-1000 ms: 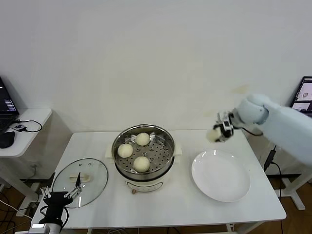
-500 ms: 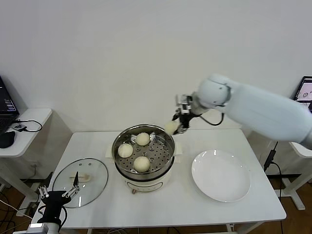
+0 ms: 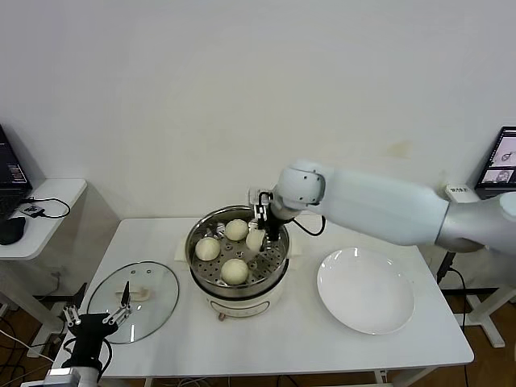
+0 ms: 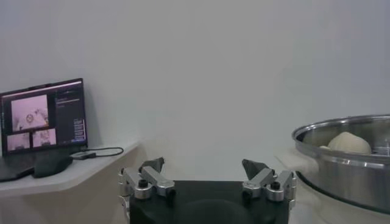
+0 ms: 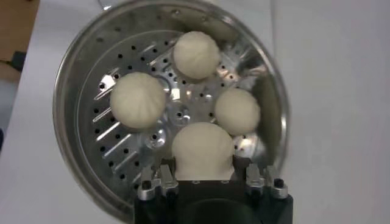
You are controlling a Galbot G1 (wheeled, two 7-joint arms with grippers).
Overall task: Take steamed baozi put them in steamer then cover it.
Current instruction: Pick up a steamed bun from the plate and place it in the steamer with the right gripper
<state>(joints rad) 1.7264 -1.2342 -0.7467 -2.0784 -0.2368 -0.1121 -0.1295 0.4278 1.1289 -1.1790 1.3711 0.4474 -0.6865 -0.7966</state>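
I have the right gripper (image 3: 260, 228) over the steamer (image 3: 199, 270), reaching in from the plate side, fingers clamped on the fourth baozi (image 3: 255, 239). On the right wrist cam the gripper (image 5: 203, 176) has that bun (image 5: 202, 150) pinched between its fingers, just above the perforated floor of the steamer (image 5: 79, 79); I can't tell whether the bun touches the floor.

Three other baozi sit in the basket: one toward the wall (image 3: 235, 230), one on the side toward the lid (image 3: 207, 248), one at the near edge (image 3: 235, 271). On the wrist cam they show as (image 5: 196, 55), (image 5: 137, 100) and (image 5: 237, 111); the held bun sits right next to the last of these, and I can't tell if they touch.

The steamer sits on its cream-white cooker base (image 3: 242, 305), mid-table (image 3: 322, 347).

The glass lid (image 3: 133, 301) lies flat on the table on the steamer's left, handle (image 3: 134, 293) up, apart from the cooker.

The white plate (image 3: 365, 290) sits on the steamer's right, nothing on it.

The left gripper (image 3: 98, 323) is parked above the table's near-left corner, by the lid's edge. On the left wrist cam (image 4: 207, 176) its fingers are spread wide, holding nothing, with the steamer rim (image 4: 341, 131) and one bun (image 4: 349, 143) visible off to the side.

A laptop (image 4: 41, 119) and mouse (image 4: 52, 164) are on the side desk (image 3: 48, 193).
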